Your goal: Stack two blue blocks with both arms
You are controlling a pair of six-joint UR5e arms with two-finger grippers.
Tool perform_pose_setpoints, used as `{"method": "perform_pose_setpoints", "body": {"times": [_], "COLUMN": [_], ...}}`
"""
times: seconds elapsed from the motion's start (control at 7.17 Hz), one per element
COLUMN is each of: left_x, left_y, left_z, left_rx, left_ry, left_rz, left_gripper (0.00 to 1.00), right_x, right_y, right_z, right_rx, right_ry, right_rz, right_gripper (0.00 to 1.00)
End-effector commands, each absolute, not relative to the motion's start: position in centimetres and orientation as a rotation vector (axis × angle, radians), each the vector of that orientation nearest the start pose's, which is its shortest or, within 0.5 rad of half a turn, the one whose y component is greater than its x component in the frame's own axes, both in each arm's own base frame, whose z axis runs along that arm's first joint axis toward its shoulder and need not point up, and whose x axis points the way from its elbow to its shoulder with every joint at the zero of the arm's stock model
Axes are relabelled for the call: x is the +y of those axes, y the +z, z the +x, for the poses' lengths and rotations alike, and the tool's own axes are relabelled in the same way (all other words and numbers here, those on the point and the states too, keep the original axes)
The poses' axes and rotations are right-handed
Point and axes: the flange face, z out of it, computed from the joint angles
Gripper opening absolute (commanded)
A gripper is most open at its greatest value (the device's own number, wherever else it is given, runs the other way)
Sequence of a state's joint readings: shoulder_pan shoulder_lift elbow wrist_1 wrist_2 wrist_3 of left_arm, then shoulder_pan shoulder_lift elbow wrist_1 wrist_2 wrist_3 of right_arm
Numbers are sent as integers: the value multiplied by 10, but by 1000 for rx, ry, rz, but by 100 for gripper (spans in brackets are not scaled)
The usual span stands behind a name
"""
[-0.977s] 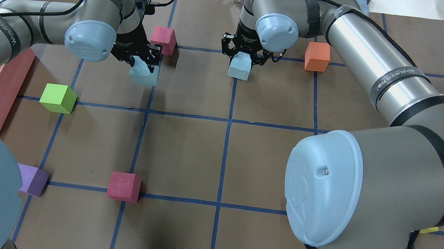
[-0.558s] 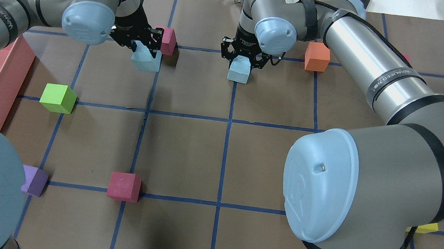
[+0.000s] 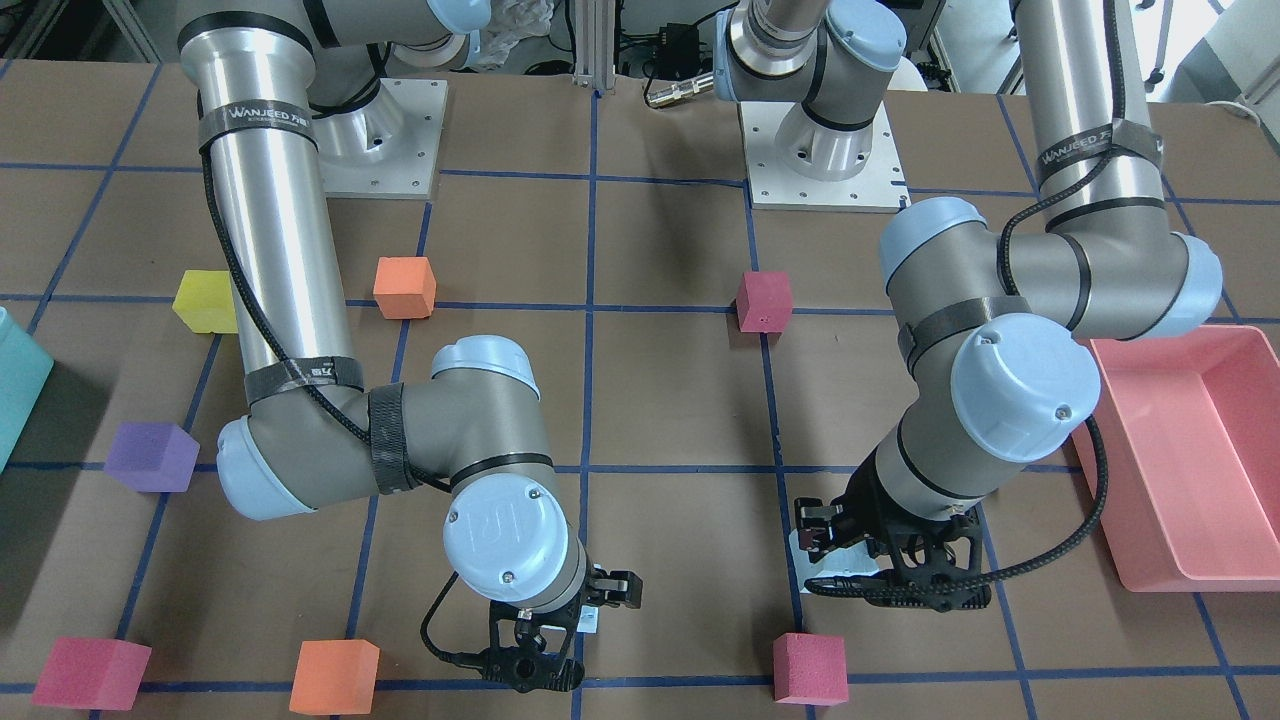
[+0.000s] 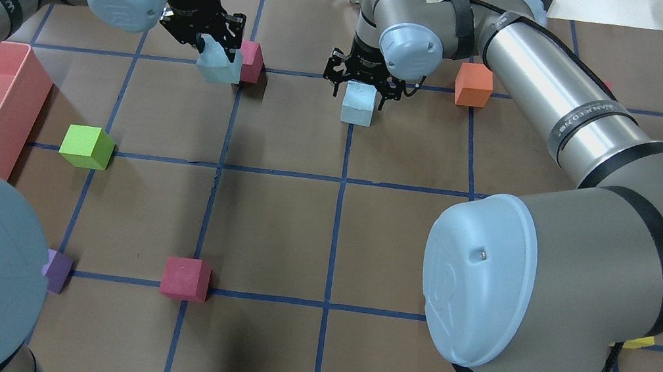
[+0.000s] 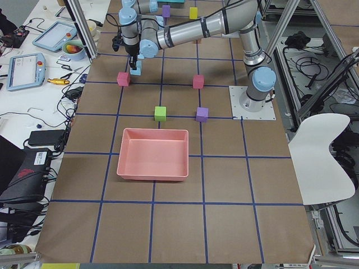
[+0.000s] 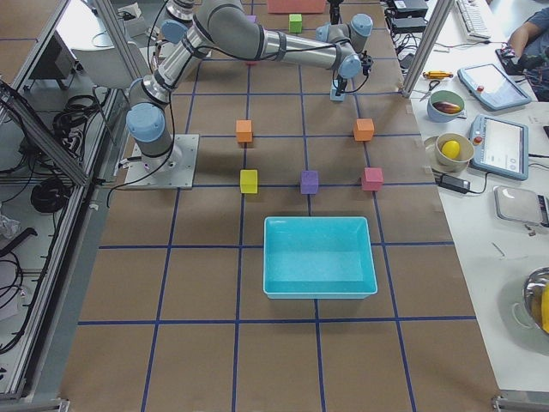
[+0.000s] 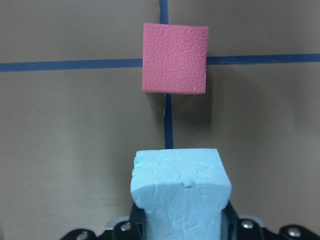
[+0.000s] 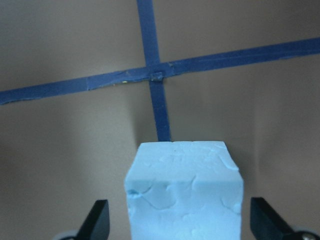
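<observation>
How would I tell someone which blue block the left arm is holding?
Start at the pink bin on the robot's left and look forward past the green cube. There the left gripper clamps a pale blue block beside a crimson cube. The other blue block stands free between the right gripper's open fingers.

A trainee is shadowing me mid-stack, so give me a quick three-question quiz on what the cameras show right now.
1. The left end effector is: A open, B shut on a blue block, C out of view.
2. True or false: the right end effector is open around the other blue block.
3. Fill in: the cube nearest the held block is coloured ___.
Key: 1 B; 2 true; 3 pink.
</observation>
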State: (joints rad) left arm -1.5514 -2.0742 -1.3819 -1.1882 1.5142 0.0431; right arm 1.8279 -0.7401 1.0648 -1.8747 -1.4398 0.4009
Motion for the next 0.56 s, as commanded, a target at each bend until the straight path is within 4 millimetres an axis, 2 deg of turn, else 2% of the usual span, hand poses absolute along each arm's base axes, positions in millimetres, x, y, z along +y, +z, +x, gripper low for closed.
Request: {"method": "perform_pose_setpoints", "body": {"times": [0.0,0.14,0.28,0.42], "left_x": [-694,-695,-699,-705], "left_y": [321,321,320,322], "left_z": [-135,-151,-170,-196], "left_rx": [3197,3202,3206,3223], "left_ry": [-104,-109,-115,-136], "left_rz": [23,4,-23,-36], "left_gripper": [0,0,0,0], "right_x": [-708,-700,-694,-684], "right_y": [301,339,368,399], "right_z": [320,298,267,232], "right_rx": [3058,3062,3068,3076], "right_ry": [42,25,69,94], "right_rz": [198,197,225,80], "right_gripper": [100,100,100,100]}}
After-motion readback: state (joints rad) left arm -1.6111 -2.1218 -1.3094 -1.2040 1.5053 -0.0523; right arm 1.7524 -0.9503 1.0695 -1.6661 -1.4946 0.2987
